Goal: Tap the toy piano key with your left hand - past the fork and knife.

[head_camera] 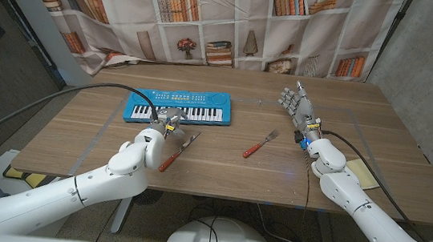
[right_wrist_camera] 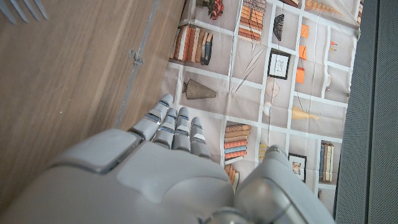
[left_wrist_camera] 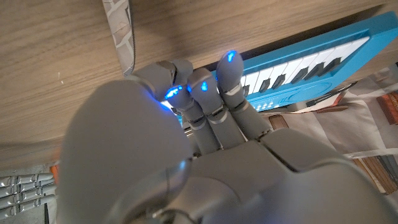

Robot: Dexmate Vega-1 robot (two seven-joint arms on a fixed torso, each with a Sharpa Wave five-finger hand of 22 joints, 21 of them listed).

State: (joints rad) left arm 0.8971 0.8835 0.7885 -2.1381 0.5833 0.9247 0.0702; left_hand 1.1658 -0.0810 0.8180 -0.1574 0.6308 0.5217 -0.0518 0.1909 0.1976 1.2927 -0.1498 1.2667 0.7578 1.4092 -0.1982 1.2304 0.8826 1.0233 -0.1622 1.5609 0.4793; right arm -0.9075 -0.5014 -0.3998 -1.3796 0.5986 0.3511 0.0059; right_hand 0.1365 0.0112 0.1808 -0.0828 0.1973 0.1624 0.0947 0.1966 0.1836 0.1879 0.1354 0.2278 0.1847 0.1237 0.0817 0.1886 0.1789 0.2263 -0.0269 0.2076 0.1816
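Note:
The blue toy piano [head_camera: 178, 106] lies on the wooden table [head_camera: 78, 135], and in the left wrist view the piano [left_wrist_camera: 311, 56] shows its white and black keys. My left hand [head_camera: 169, 120] is at the piano's front edge, over the left part of the keys. Most of its fingers are curled in, with one fingertip [left_wrist_camera: 230, 62] reaching out just short of the keys; the hand [left_wrist_camera: 205, 112] holds nothing. A red-handled knife [head_camera: 178, 152] lies just right of that hand, its blade [left_wrist_camera: 120, 31] close by. A red-handled fork [head_camera: 260, 144] lies further right. My right hand [head_camera: 299, 105] stands upright, fingers spread, empty.
A yellow pad [head_camera: 366, 178] lies near the table's right edge beside my right forearm. A bookshelf-print cloth [head_camera: 235, 18] hangs behind the table. The fork's tines [right_wrist_camera: 25, 7] show on the wood in the right wrist view, ahead of the right hand [right_wrist_camera: 174, 127].

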